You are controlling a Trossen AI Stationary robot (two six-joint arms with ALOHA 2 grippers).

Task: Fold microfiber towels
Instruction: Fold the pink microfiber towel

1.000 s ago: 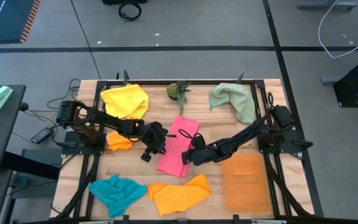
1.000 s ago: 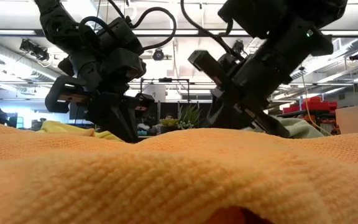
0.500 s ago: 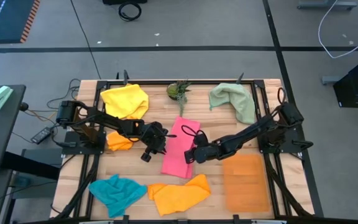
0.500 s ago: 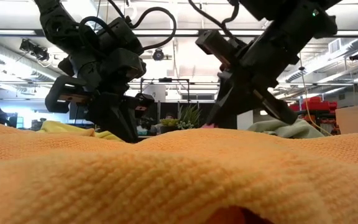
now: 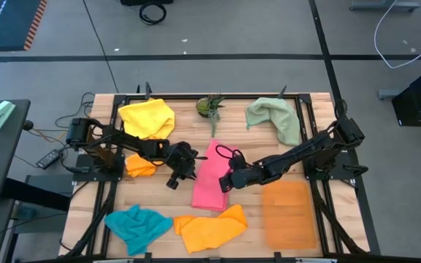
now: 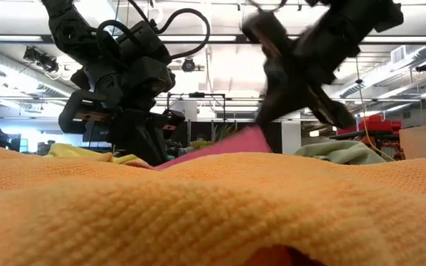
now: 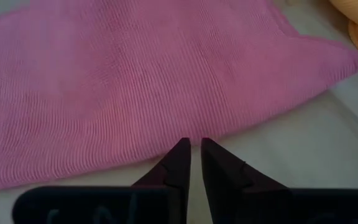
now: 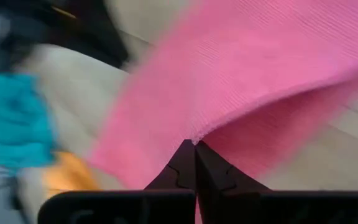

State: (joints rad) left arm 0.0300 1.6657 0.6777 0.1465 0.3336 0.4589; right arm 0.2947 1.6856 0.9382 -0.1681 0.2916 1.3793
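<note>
Right end effector point(image 5: 227, 182) clamped on pink towel point(image 5: 212, 179) edge, lifted off desk point(image 5: 287, 153); towel's long axis running crosswise to it, left end effector point(image 5: 179, 174) nearly closed, empty, at opposite edge.

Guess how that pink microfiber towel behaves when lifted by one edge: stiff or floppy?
Probably floppy: the pink microfiber towel curves and drapes from the edge pinched by the right gripper, its jaws shut. Likely light, since that thin pinch alone raises the flap in the low view. Its ribbed weave may cling to the table rather than slide, though that is less certain.
</note>
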